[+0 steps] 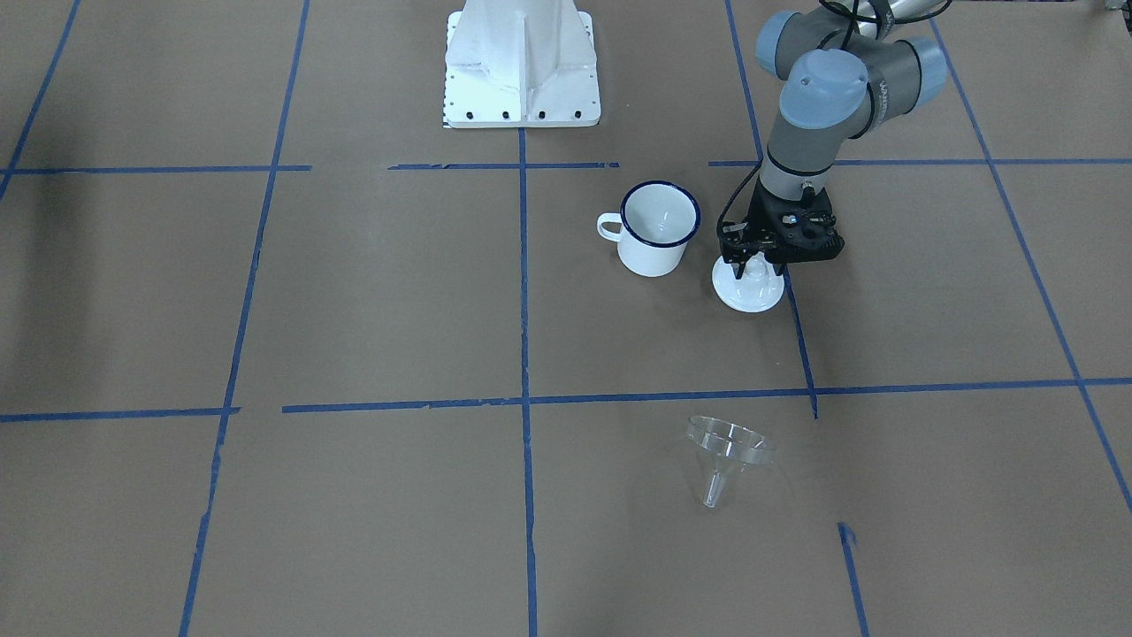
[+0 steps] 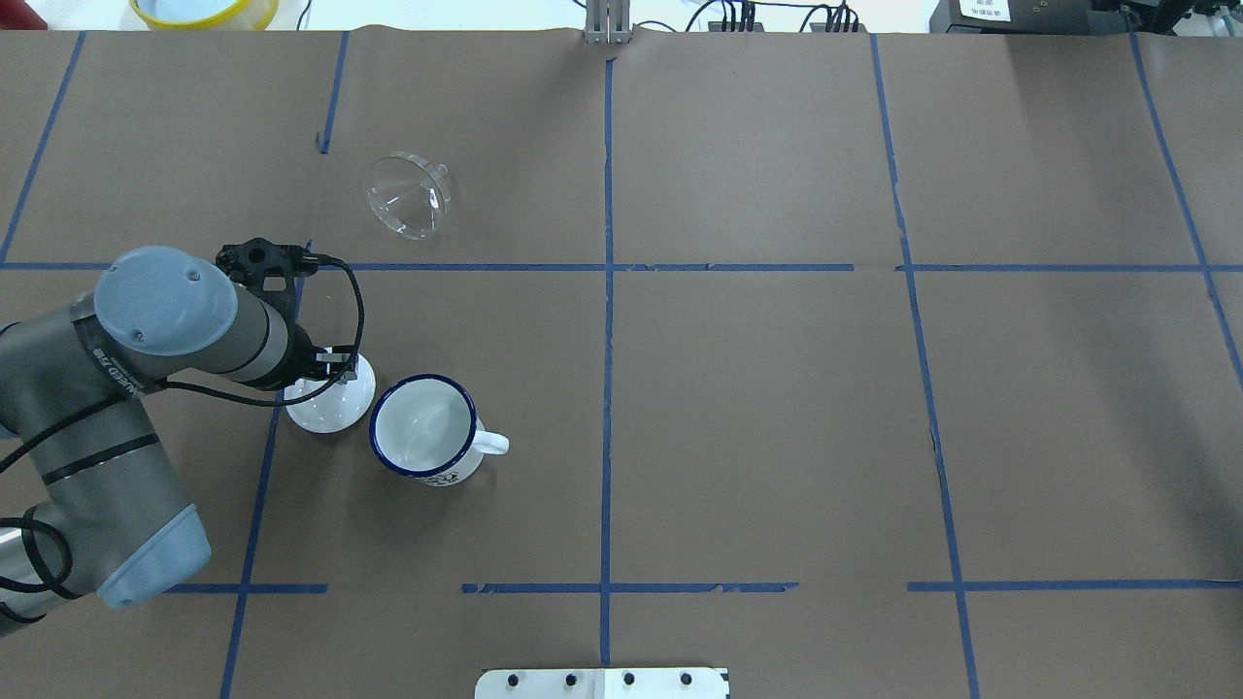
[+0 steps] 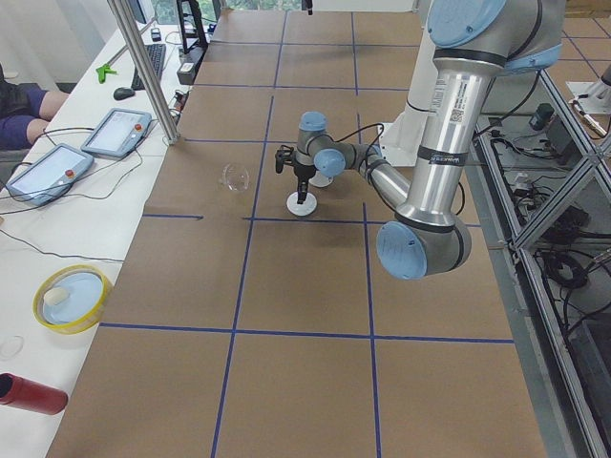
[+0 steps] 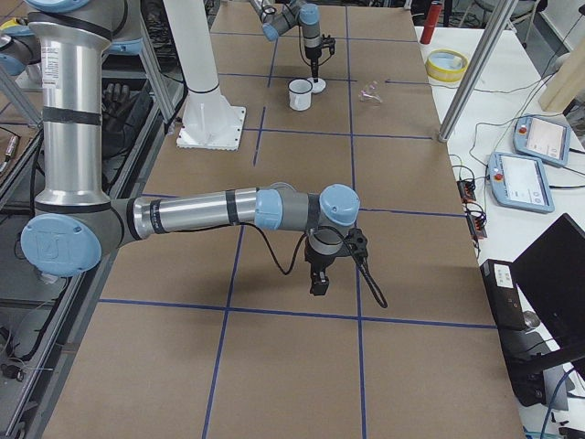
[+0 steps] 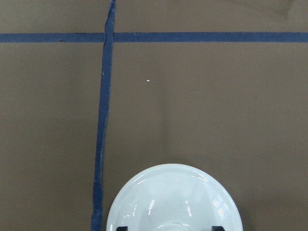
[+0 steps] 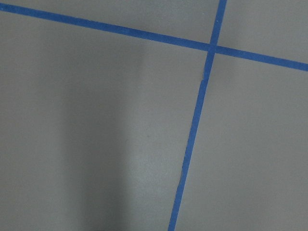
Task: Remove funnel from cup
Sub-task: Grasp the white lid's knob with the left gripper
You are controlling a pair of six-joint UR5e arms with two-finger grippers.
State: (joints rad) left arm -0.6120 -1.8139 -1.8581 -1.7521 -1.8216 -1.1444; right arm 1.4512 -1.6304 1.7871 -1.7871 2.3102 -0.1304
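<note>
The clear funnel point(image 1: 730, 447) lies on its side on the brown table, well apart from the cup; it also shows in the overhead view point(image 2: 408, 194). The white enamel cup point(image 1: 654, 252) with a dark blue rim stands upright and empty point(image 2: 424, 427). My left gripper point(image 1: 754, 265) points down over a white knobbed lid point(image 1: 747, 296) beside the cup. Its jaws stand open on either side of the knob. The lid point(image 5: 173, 202) rests on the table. My right gripper point(image 4: 319, 285) hangs low over bare table far from these things; I cannot tell whether it is open or shut.
Blue tape lines point(image 1: 523, 292) grid the brown paper. The robot's white base point(image 1: 522, 66) stands at the table's edge behind the cup. A yellow-rimmed dish point(image 3: 65, 296) and tablets point(image 3: 116, 131) sit on the side bench beyond the table.
</note>
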